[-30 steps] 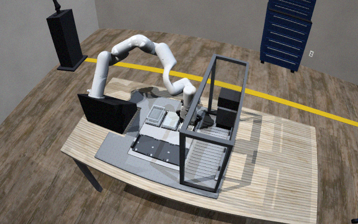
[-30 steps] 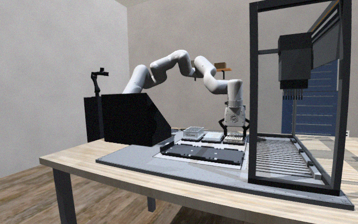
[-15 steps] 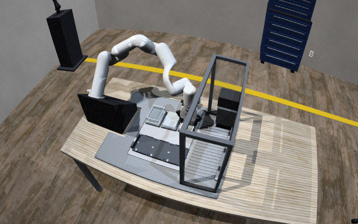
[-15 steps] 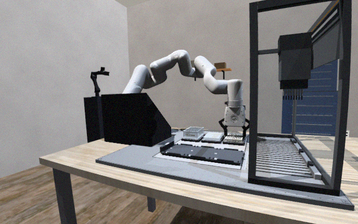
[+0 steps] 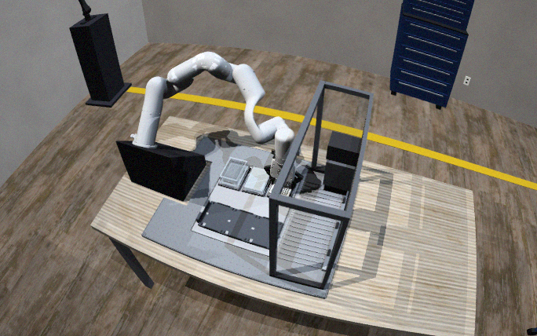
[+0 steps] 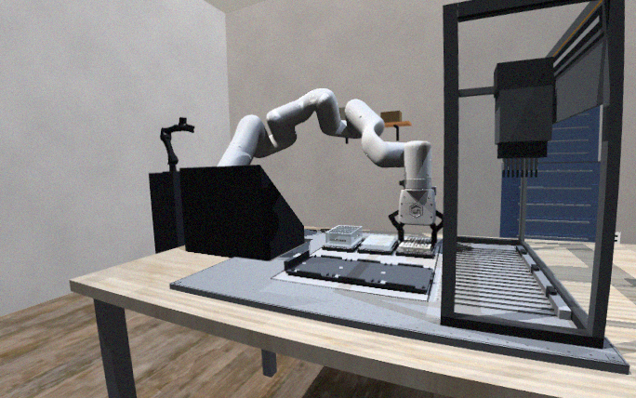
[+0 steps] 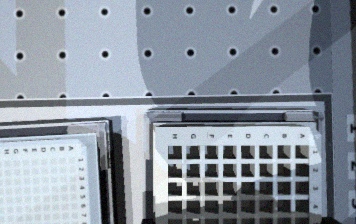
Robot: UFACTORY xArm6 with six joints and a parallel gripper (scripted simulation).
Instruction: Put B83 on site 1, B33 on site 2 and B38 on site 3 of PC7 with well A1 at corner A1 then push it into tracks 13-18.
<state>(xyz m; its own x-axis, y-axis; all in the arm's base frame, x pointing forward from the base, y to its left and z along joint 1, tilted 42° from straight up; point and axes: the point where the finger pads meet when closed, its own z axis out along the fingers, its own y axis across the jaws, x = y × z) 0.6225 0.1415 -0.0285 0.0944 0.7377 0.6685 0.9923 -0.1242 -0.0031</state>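
My gripper (image 6: 415, 236) points straight down over the nest farthest from the arm's base. Its fingers stand wide and are shut on B38 (image 7: 240, 175), a 96-well plate with square wells that still sits low in its nest (image 5: 284, 191). The fingertips are hidden in the wrist view. B33 (image 7: 47, 180) (image 6: 377, 242), the fine-welled 384 plate, lies in the middle nest. B83 (image 6: 343, 235), the tall deep-well block, stands in the nest nearest the base (image 5: 234, 172). The dark carrier PC7 (image 6: 361, 271) (image 5: 237, 224) lies on the apron with its three sites bare.
The instrument's dark frame (image 5: 316, 206) stands right beside my gripper, with the loading rails (image 6: 496, 276) inside on its floor. A black pipetting head (image 6: 523, 108) hangs above the rails. The black base housing (image 6: 234, 211) stands to the left.
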